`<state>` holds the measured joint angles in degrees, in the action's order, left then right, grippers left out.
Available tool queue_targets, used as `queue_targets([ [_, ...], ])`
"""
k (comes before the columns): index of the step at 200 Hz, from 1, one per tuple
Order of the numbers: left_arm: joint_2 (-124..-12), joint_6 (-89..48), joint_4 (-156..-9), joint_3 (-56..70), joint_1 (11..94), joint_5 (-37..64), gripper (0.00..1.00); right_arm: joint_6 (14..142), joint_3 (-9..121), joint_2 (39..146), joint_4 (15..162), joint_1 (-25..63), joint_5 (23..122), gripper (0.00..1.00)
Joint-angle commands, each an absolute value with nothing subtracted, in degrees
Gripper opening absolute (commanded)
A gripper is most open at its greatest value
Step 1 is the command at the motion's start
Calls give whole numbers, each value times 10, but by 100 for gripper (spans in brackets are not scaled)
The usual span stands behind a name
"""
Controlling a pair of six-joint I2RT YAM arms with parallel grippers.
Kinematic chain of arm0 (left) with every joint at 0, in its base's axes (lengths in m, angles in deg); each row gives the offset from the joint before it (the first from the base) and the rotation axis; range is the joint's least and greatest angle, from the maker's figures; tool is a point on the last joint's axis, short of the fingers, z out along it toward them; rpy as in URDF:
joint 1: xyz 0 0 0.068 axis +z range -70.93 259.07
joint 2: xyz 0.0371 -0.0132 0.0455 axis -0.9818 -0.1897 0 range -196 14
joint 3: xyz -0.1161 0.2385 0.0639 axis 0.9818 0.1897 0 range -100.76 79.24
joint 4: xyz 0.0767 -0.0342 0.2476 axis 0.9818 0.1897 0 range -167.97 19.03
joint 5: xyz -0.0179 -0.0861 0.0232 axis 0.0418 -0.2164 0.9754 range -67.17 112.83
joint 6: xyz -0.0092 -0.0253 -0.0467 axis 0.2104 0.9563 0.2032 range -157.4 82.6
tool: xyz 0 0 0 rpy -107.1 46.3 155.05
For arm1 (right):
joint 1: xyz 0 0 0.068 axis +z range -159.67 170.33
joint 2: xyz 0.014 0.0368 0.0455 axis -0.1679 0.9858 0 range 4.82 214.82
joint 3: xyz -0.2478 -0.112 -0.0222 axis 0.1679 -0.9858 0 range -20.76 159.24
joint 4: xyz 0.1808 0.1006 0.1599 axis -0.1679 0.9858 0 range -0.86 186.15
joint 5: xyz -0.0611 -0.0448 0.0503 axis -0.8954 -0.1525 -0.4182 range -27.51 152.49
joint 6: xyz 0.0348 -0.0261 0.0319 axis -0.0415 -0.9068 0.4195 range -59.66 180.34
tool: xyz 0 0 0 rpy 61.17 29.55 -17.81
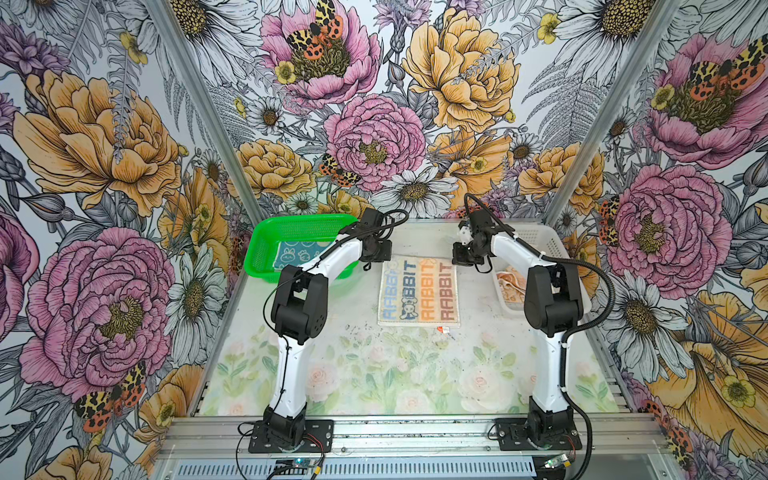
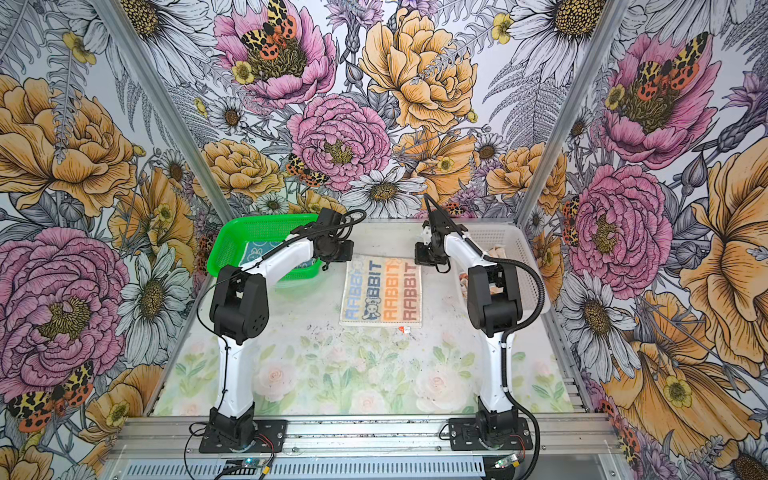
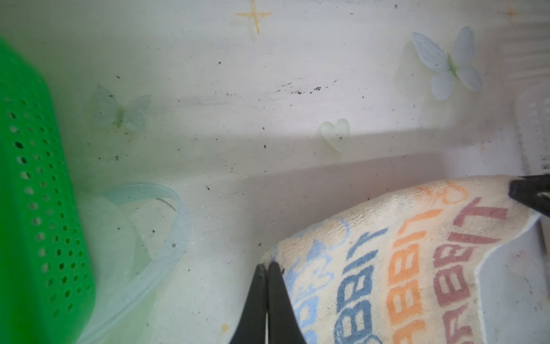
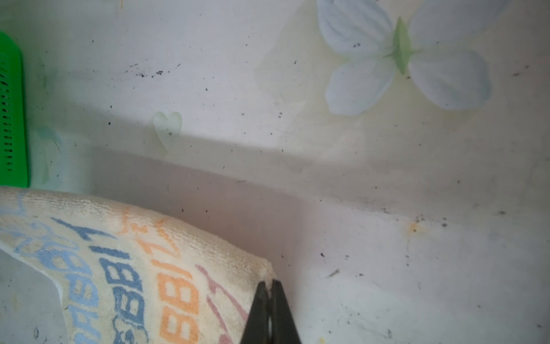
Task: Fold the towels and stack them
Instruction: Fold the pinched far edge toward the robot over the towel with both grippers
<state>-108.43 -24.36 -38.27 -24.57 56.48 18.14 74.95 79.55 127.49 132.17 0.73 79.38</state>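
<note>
**Both grippers pinching the far corners of the cream towel**

We see the cream towel (image 1: pixel 419 293) spread at mid-table between the two arms. Its "RABBIT" lettering faces up, and its near edge lies flat on the table (image 1: pixel 374 365). In the left wrist view, the left gripper (image 3: pixel 266 268) is clenched on the towel's far corner beside the pale blue lettering, with terry caught between its black tips. In the right wrist view, the right gripper (image 4: pixel 272 283) is clamped in the same way on the other far corner, beside the dark red lettering. That gripper's tip also shows at the edge of the left wrist view, touching the same hem. Between the two pinches the far hem sags slightly and stands off the table, casting a shadow beneath it.

In both top views each gripper sits directly over its own far corner, and the rest of the towel extends from them toward the arm bases. The blue towel (image 1: pixel 291 254) lies inside the green basket (image 1: pixel 266 232), left of the cream towel. The orange towel (image 1: pixel 509 282) lies crumpled in the white basket (image 1: pixel 552 245), to the right.
</note>
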Motion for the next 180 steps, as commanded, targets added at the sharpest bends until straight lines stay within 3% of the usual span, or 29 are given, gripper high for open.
queue_targets([
  [1, -1049, -254, -385, -219, 564, 190, 0, 760, 773, 1227, 1321, 3, 810, 0],
  [101, -934, -229, -423, -46, 536, 217, 0, 764, 599, 1104, 1317, 33, 797, 0],
  [180, -851, -183, -477, 106, 518, 207, 0, 788, 477, 1067, 1271, 46, 792, 0],
])
